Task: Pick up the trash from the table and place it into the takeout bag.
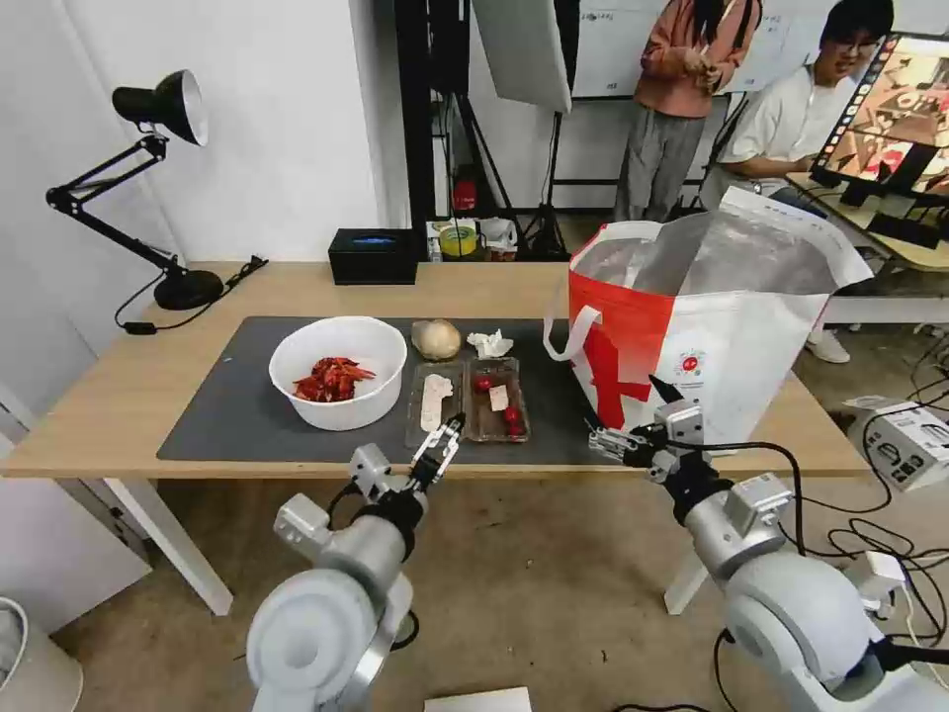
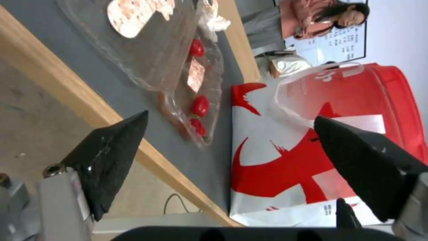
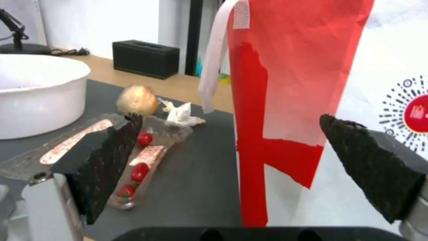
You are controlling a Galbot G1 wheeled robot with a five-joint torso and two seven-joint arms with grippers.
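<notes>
On the dark mat (image 1: pixel 227 405) of the table (image 1: pixel 109 405) stand a white bowl (image 1: pixel 338 371) of red crayfish shells, a beige lump (image 1: pixel 436 339), a crumpled tissue (image 1: pixel 489 343) and an opened clear clamshell tray (image 1: pixel 467 400) with small tomatoes (image 2: pixel 200 105). The red-and-white takeout bag (image 1: pixel 692 336) stands open at the mat's right end. My left gripper (image 1: pixel 442 447) hovers open at the table's front edge, just before the tray (image 2: pixel 151 50). My right gripper (image 1: pixel 613 440) is open too, close to the bag's (image 3: pixel 290 83) lower front corner, to the right of the tray (image 3: pixel 147 157).
A black desk lamp (image 1: pixel 148 188) stands at the table's far left, its cord lying on the wood. A black box (image 1: pixel 374 255) sits at the back edge. Cables and a white device (image 1: pixel 905 440) lie on the floor at right. People stay beyond the table.
</notes>
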